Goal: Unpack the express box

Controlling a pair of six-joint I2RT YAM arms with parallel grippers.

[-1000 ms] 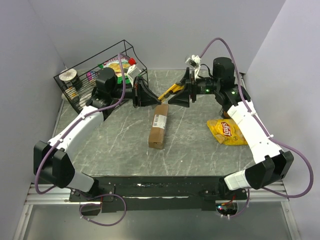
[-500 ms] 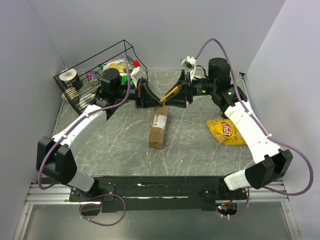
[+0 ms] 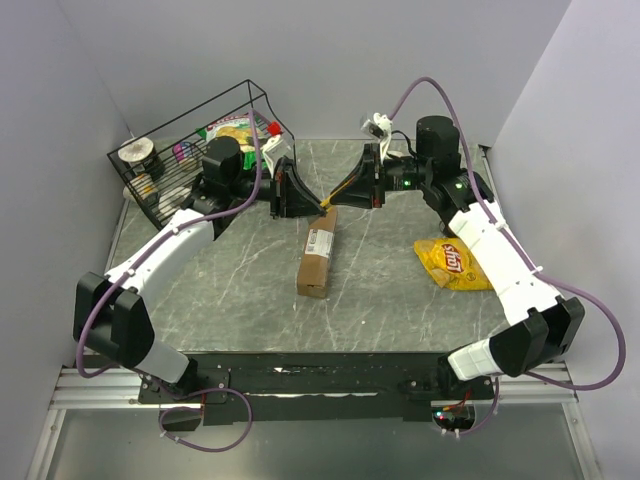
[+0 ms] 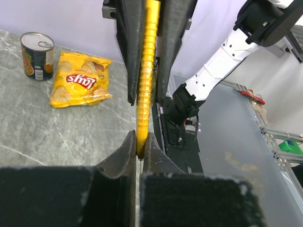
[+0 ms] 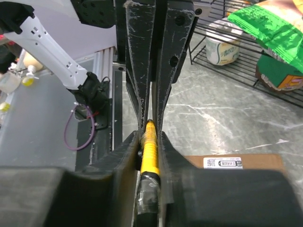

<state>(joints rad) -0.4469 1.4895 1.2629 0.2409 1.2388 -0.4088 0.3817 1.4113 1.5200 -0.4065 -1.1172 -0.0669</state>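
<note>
Where the carton sits, from above: the express box (image 3: 318, 250) lies flat in the middle of the table (image 3: 230, 270) with its white label (image 3: 320, 240) facing up.
Long axis: it runs near-to-far, and the far end leans slightly to the right.
Fingers against box: the left fingers (image 3: 312, 200) and right fingers (image 3: 342, 195) meet tip to tip just over the far end. The whole length of the box stretches from there back toward the arm bases.
Nearer arm: neither is clearly nearer, since both tips are about level above the far end.
Bystanders: a chip bag (image 3: 455, 262) lies well to the right, and a wire basket (image 3: 190, 150) stands at the far left.

Left wrist, grip: the left fingers (image 4: 139, 142) are closed onto the tip of a ribbed yellow tool (image 4: 146, 71), leaving only a sliver of gap.
Opposite grip: the right fingers (image 4: 146, 97) clamp the same tool further up.
Box: it is out of this view; only the chip bag (image 4: 80, 80) and a can (image 4: 37, 49) show.

Right wrist, grip: the right fingers (image 5: 149, 135) are pinched tight on the yellow tool (image 5: 150, 151), probably a cutter.
Box: its labelled end (image 5: 236, 163) lies just below and to the right of the tips.
Judgement: this looks like a handover, and cutting would call for a pull along the long axis.
</note>
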